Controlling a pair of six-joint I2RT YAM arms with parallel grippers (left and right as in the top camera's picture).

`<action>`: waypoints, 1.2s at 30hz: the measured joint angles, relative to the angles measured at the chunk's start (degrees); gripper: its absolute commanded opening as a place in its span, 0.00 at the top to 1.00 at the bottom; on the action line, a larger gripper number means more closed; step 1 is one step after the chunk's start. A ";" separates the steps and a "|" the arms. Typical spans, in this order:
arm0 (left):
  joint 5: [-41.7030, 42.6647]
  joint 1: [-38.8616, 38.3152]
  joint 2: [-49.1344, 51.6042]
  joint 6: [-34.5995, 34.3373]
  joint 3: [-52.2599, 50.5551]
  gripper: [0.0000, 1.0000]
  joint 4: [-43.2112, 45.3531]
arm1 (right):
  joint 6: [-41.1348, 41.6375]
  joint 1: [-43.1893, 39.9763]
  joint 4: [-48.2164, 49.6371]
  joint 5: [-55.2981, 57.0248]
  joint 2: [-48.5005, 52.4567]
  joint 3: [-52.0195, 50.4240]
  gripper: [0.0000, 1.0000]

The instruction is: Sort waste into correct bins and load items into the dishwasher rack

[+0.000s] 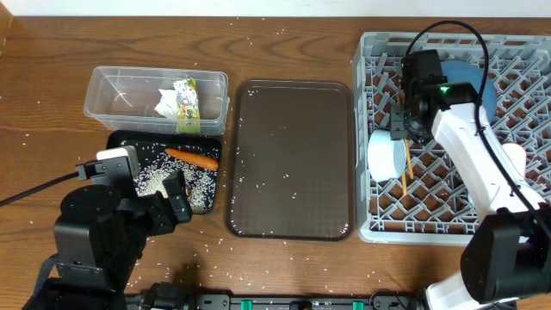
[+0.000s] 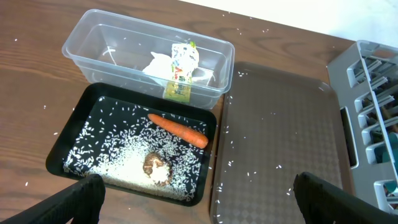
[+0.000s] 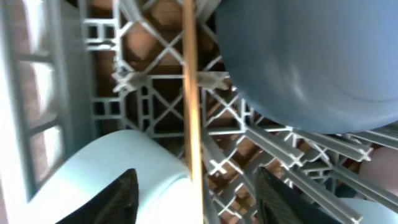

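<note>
The thin wooden chopsticks (image 3: 189, 93), lying in the large grey plastic pegged dishwasher rack (image 1: 430, 226) at the right of the overhead frame between the parted, empty jaws of the right gripper (image 3: 196, 186), are judged light, stiff and slippery, best pinched at mid-length.

Brown wooden table (image 1: 52, 69) with grain left to right, across nearly the whole overhead view. Beyond its far edge, a thin pale strip (image 1: 172, 5) — wall or floor, hard to tell. From the left wrist, the same as a plain white patch (image 2: 323, 15). Soft, even light from above — only faint shadows on the wood.
</note>
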 measured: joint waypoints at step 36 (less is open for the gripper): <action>-0.02 0.00 0.04 0.00 -0.02 0.02 0.02 | -4.52 6.69 -13.44 -13.03 -57.90 -0.22 0.01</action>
